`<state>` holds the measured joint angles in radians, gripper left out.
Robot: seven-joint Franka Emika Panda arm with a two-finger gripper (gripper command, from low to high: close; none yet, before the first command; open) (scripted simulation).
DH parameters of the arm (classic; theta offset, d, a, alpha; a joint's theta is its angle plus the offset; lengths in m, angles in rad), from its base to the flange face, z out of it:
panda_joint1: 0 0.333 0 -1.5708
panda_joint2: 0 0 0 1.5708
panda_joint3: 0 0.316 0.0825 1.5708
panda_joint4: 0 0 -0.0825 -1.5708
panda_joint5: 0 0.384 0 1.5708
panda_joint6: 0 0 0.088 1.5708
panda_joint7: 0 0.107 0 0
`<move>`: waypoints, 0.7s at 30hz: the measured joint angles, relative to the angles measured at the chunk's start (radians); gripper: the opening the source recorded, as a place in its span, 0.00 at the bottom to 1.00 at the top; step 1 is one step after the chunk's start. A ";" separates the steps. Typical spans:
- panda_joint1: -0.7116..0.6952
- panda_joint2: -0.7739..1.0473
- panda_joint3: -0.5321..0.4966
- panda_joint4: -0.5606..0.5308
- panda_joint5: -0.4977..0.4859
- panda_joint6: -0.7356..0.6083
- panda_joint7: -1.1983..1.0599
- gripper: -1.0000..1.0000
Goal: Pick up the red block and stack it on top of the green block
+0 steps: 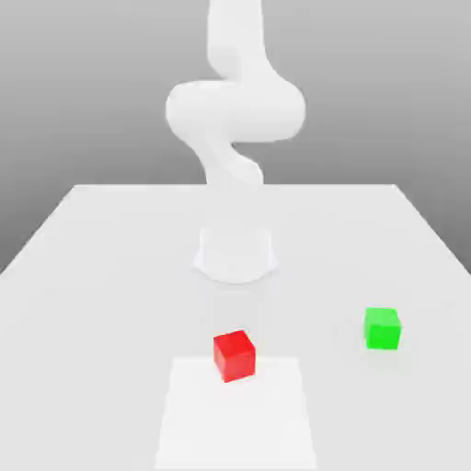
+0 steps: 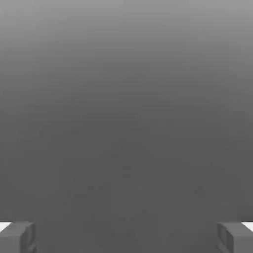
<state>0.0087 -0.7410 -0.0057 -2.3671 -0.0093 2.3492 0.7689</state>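
We're sitting at the start line: nothing is being held or stacked. We're seeing the gripper [image 2: 126, 238] standing wide open, with nothing between its fingers.

We're using the pale patch [image 1: 235, 419] as landmark. The red block [image 1: 235, 356] is straddling its base-side edge, turned a little askew. The green block [image 1: 382, 328] is lying well apart from the patch, off to the exterior view's right and slightly toward the base [image 1: 235, 256]. The arm [image 1: 235, 110] is rising beyond the patch, clear of both blocks.

Left, as we're judging it: everything, so reaching, gripping, lifting, carrying over, setting down, letting go.

Materials: we're looking at two plain matte cubes, flat-faced, sharp-edged, about matching in size. The patch is showing as a smooth, flat, four-sided area, whiter than the light grey table [image 1: 92, 322] around it. The arm is showing smooth, rounded white shells; the fingers are looking grey and squared-off.
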 joint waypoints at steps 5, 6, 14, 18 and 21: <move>0.020 0.143 -0.020 -0.159 -0.020 0.119 -0.078 0.50; 0.025 0.171 -0.026 -0.191 -0.024 0.142 -0.093 0.50; 0.058 0.416 -0.075 -0.463 -0.041 0.340 -0.242 0.50; 0.076 0.651 -0.091 -0.563 -0.015 0.520 -0.336 0.50; 0.069 0.795 -0.069 -0.562 0.036 0.638 -0.384 0.50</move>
<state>0.0780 0.0540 -0.0745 -2.9295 0.0268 2.9870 0.3846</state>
